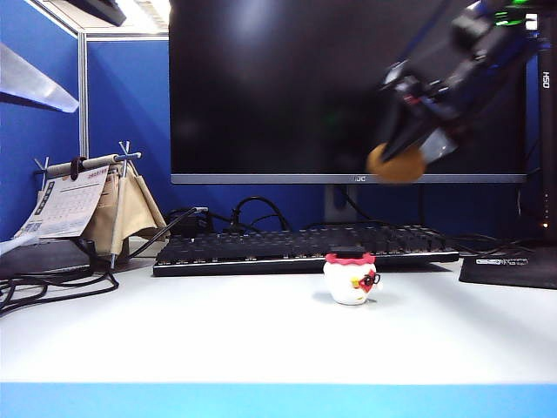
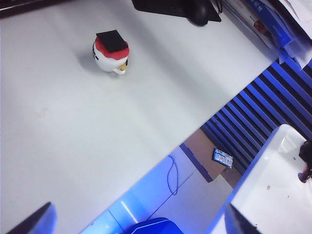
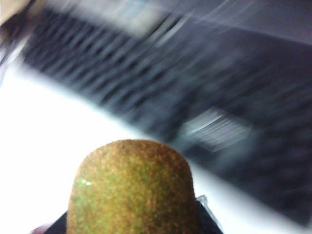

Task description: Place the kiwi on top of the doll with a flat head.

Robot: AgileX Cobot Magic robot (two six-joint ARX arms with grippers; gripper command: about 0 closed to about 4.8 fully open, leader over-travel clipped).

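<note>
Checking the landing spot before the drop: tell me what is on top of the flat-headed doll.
Nothing is on the doll: its flat black top shows bare. The kiwi is in the air, gripped by the right gripper, up and right of the doll. The left gripper is open, away from both.

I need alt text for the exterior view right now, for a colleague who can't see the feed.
The right tool holds the kiwi in the air in front of a dark monitor, up and to the right of the flat-headed doll. The doll stands upright on the white table, in front of a black keyboard. The left tool's fingertips show at the upper left edge of this view.
</note>
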